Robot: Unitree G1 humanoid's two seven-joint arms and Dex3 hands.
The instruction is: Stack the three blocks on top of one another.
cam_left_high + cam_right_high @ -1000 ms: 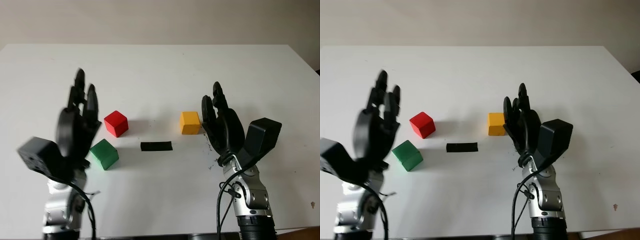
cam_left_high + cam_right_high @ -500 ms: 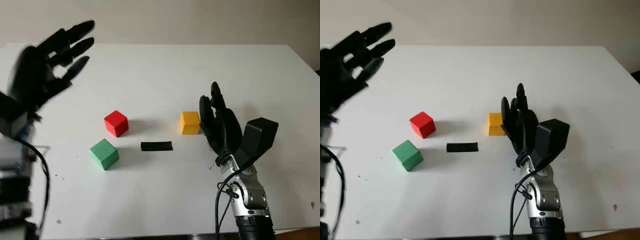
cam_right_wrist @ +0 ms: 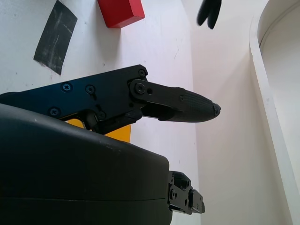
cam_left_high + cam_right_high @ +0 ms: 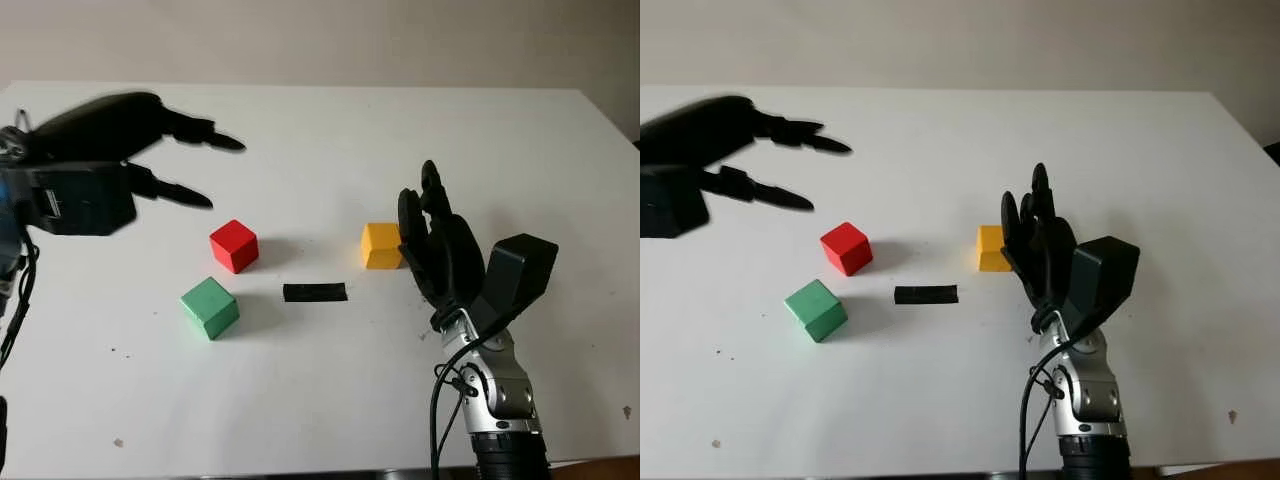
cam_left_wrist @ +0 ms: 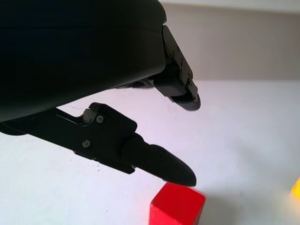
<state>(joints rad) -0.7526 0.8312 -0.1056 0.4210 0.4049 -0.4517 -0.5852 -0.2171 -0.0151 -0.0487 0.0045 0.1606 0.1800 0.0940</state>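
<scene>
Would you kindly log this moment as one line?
stack: not started | left robot hand: open, above red block | right robot hand: open, beside yellow block

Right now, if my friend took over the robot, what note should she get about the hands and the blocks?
Left hand: open, holding nothing, raised over the table's left side, behind the red block.
Right hand: open, holding nothing, just right of the yellow block.
Blocks: all three sit apart on the white table. The green block is in front of the red one, and a black tape strip lies between green and yellow.
Done: nothing stacked yet.
Left: pick a base block and stack the other two on it.
</scene>
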